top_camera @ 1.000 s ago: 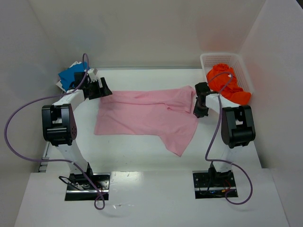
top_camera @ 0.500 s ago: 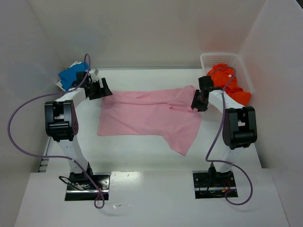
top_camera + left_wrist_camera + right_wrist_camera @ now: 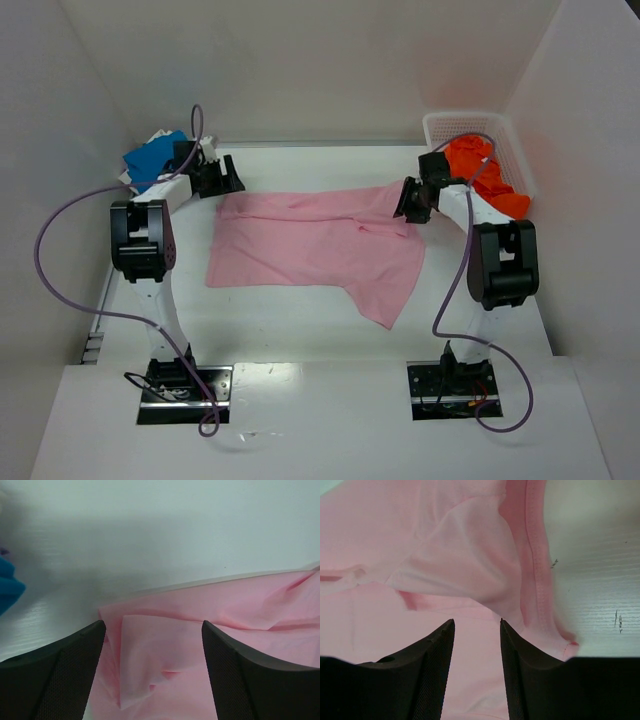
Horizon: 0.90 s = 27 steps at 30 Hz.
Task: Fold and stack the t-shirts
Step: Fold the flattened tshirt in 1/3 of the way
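Left gripper (image 3: 152,630) jaws apart over far-left corner of light pink soft cloth t-shirt (image 3: 310,245), spread mid-counter (image 3: 290,325) | right gripper (image 3: 476,625) jaws apart at far-right corner, holding nothing | step, likely: laying out before first fold | next: you pinch both far corners evenly.

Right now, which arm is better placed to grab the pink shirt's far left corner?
Left. The left gripper hangs open right at that corner of the pink shirt, which shows between its fingers in the wrist view. The right gripper is at the opposite far corner.
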{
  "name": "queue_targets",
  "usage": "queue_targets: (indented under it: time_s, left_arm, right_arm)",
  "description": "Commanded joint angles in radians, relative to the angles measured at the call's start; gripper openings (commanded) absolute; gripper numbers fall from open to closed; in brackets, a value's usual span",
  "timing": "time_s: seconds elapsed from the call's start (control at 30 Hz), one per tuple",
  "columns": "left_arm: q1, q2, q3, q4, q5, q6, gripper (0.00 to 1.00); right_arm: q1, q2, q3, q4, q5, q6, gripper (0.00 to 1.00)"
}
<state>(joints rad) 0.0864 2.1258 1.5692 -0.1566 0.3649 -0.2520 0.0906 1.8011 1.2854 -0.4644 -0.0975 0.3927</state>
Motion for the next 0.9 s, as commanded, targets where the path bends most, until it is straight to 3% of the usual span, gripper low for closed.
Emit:
queue_targets:
  time_s: [0.0,0.2,0.33,0.63,0.67,0.87]
  left_arm:
    - [-0.014,0.022,0.037,-0.009,0.011,0.036,0.85]
    - [-0.014,0.022,0.008,-0.029,-0.014,0.045,0.8]
    - [-0.014,0.013,-0.001,-0.029,-0.024,0.045,0.69]
    - [-0.014,0.003,-0.012,-0.029,-0.034,0.036,0.27]
    - [-0.014,0.003,-0.012,-0.029,-0.034,0.036,0.18]
    - [-0.014,-0.018,-0.021,-0.02,-0.052,0.025,0.02]
  right_arm:
    - [-0.006,0.023,0.042,0.038,-0.015,0.005,0.48]
    - [-0.006,0.041,0.051,0.038,-0.004,0.005,0.48]
    - [-0.006,0.061,0.051,0.038,-0.004,-0.005,0.48]
    - [-0.006,0.061,0.051,0.038,-0.004,-0.005,0.48]
    - [-0.006,0.061,0.051,0.038,-0.004,-0.014,0.48]
    - [-0.006,0.061,0.042,0.038,0.005,-0.014,0.48]
